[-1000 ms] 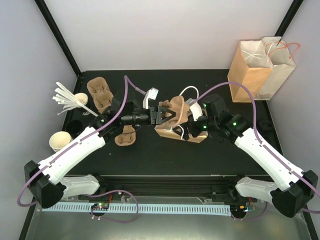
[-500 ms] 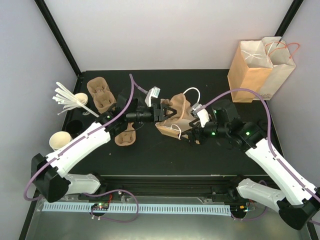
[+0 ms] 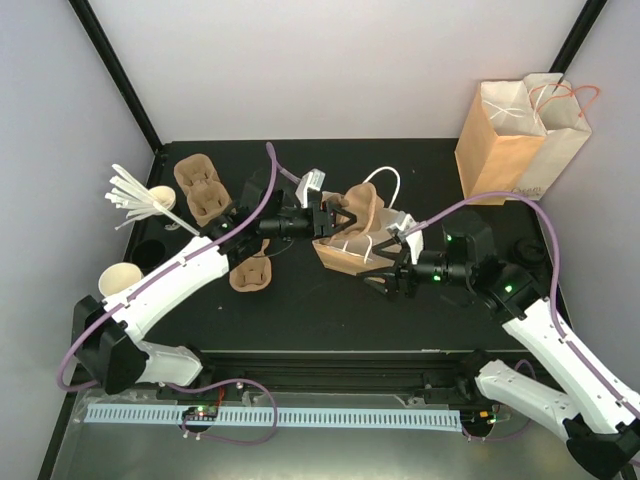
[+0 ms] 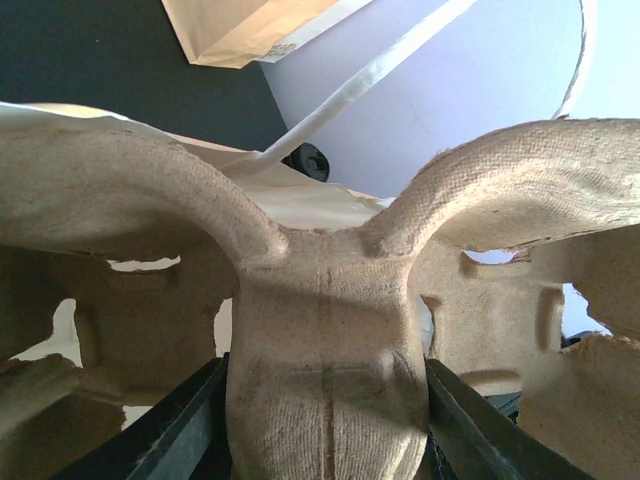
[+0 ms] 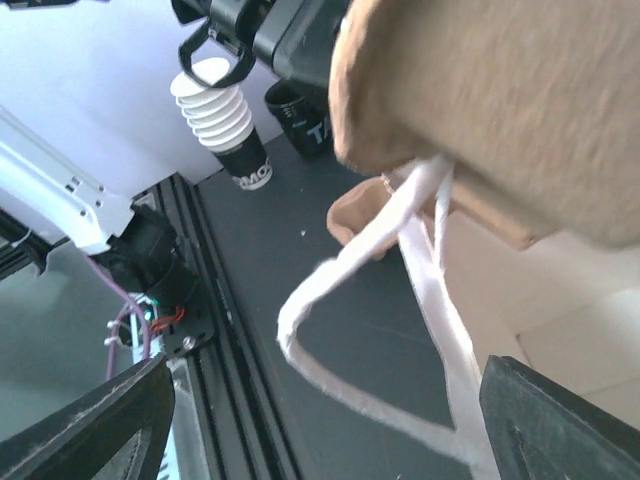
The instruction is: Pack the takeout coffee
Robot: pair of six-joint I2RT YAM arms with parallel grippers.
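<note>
My left gripper (image 3: 328,222) is shut on the middle handle of a brown pulp cup carrier (image 3: 358,208), held at the mouth of a brown paper bag (image 3: 345,255) standing mid-table. In the left wrist view the fingers (image 4: 180,430) press both sides of the carrier's handle (image 4: 325,330). My right gripper (image 3: 385,270) is open just right of the bag; the bag's white handle loop (image 5: 420,240) hangs between its jaws, not gripped. A small black disc (image 3: 148,252) at the table's left edge looks like the lidded coffee cup; it shows as a black cup (image 5: 300,112) in the right wrist view.
Two more paper bags stand at the back right. Two more pulp carriers (image 3: 200,188) (image 3: 248,272) lie on the left, with white stirrers (image 3: 130,195) and a stack of cream cups (image 3: 120,280). A dark round object (image 3: 530,250) sits at the right edge.
My left gripper has kept the carrier at the bag's mouth. My right arm has moved a little and its gripper is still at the bag. The bag's handles now stand up.
</note>
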